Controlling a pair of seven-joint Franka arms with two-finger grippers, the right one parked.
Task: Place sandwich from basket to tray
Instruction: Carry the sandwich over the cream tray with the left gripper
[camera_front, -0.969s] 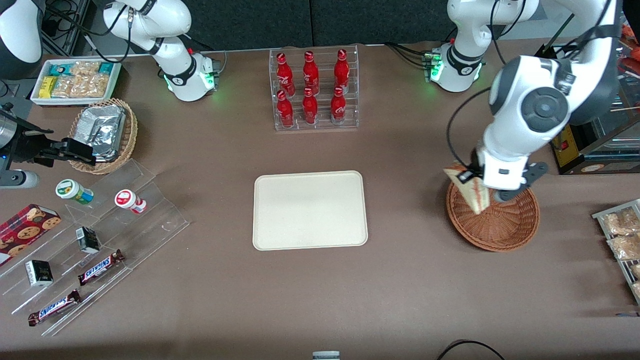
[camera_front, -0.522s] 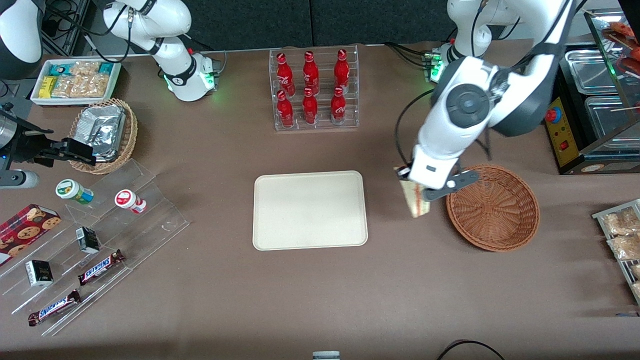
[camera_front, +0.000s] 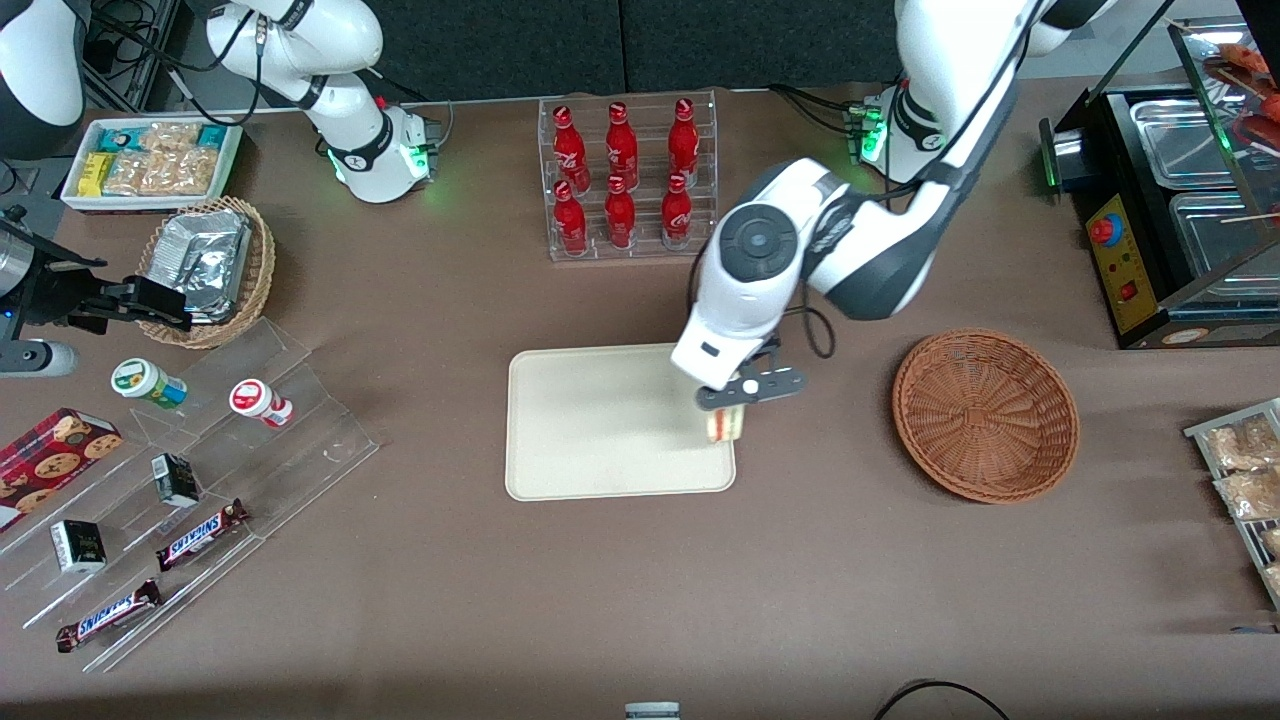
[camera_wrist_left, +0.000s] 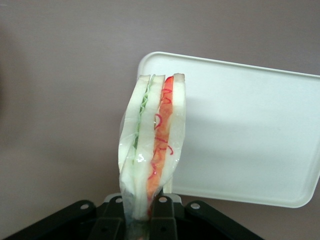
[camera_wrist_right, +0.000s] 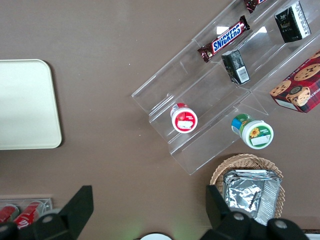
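Tool (camera_front: 728, 412) clamped on base of wrapped triangular pale-bread sandwich (camera_wrist_left: 152, 145), above cream rectangular tray's (camera_front: 600, 420) three-o'clock edge; judged light, soft, crushable, slippery film.

From my seat the gripper (camera_front: 728, 412) is clamped on the sandwich (camera_front: 724, 424) and hangs over the tray (camera_front: 600, 420) at its 3 o'clock edge, the one nearest the basket (camera_front: 985, 415). Straight below it's just bare cream surface, and the wrist view shows the same: tray (camera_wrist_left: 250, 135) and brown tabletop, the sandwich (camera_wrist_left: 152, 145) touching neither. Heading toward 9 o'clock the tray stays bare all the way across. At 12 o'clock from the tray the bottle rack (camera_front: 625, 180) stands tall, so that's the one thing to stay low around. The strip between tray and basket is open table. The acrylic snack shelf (camera_front: 190, 480) sits well off toward the parked arm's end.
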